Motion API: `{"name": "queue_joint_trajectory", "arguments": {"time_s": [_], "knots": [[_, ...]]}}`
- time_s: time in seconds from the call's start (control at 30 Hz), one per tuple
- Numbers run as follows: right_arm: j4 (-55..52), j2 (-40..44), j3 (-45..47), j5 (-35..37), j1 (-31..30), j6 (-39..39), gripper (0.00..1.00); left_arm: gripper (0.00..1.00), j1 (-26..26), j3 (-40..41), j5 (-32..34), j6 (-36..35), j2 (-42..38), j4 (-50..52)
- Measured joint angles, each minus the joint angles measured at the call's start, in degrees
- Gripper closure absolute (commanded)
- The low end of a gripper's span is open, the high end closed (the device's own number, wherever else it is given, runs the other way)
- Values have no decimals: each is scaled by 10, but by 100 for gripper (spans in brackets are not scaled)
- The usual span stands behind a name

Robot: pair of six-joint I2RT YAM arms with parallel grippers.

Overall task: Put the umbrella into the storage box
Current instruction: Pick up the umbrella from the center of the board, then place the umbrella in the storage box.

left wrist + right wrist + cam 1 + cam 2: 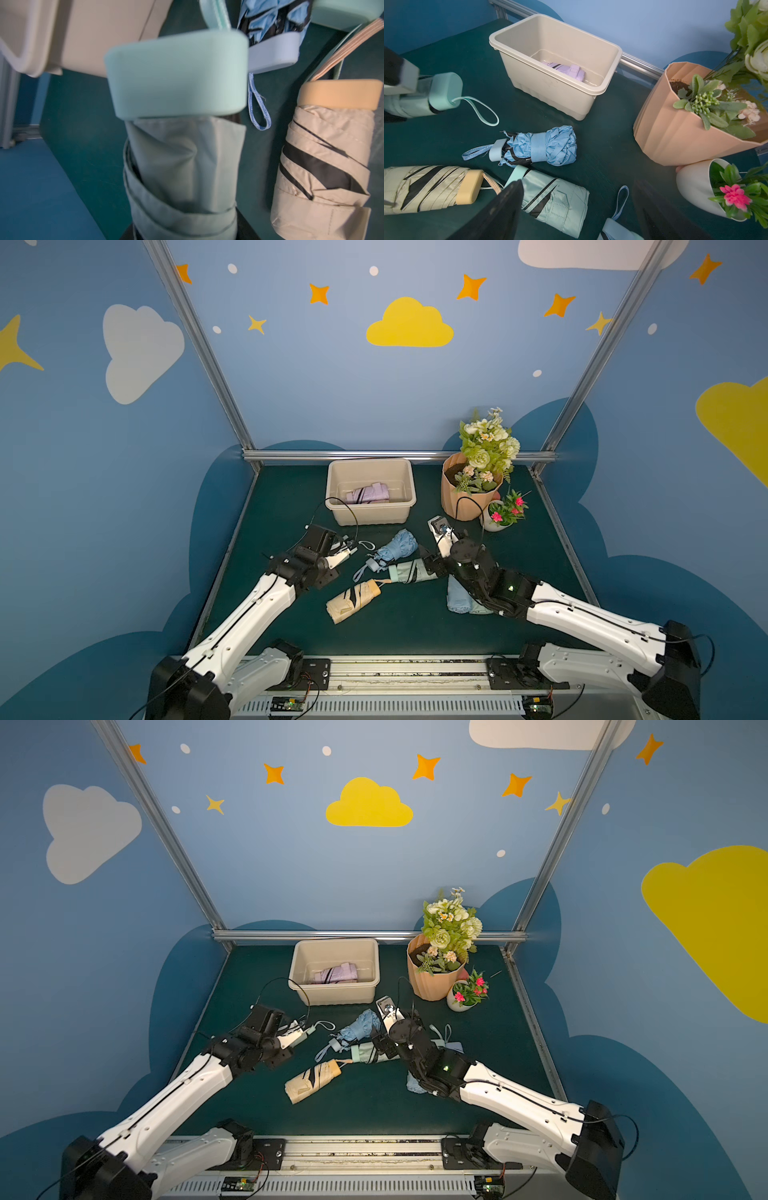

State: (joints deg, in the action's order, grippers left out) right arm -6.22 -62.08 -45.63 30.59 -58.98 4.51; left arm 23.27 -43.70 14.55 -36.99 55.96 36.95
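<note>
The left hand (348, 550) grasps a mint umbrella (182, 162) in front of the storage box (368, 514), which holds a lilac umbrella (369, 493). The right hand (578, 184) hangs released near that box's front right corner.

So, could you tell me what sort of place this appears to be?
Probably a robot test cell dressed like a nursery: cloud-and-star walls, an aluminium frame, and folded umbrellas near a storage box on a green table.
</note>
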Motion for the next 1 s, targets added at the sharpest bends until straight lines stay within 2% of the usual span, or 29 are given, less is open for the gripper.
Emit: {"name": "queue_joint_trajectory", "arguments": {"time_s": [0.13, 0.27, 0.43, 0.63, 1.0], "knots": [[3, 0, 6, 0, 0, 9, 12, 43, 1, 10, -25, -49, -73, -41], [9, 0, 6, 0, 0, 13, 13, 43, 1, -2, -36, -99, -70, -75], [12, 0, 6, 0, 3, 13, 12, 43, -3, -27, -42, -169, 4, -123], [12, 0, 6, 3, 4, 12, 12, 43, -16, -81, -51, -217, 94, -185], [12, 22, 6, 19, 5, 10, 12, 43, -39, -212, -66, -243, 252, -244]]}}
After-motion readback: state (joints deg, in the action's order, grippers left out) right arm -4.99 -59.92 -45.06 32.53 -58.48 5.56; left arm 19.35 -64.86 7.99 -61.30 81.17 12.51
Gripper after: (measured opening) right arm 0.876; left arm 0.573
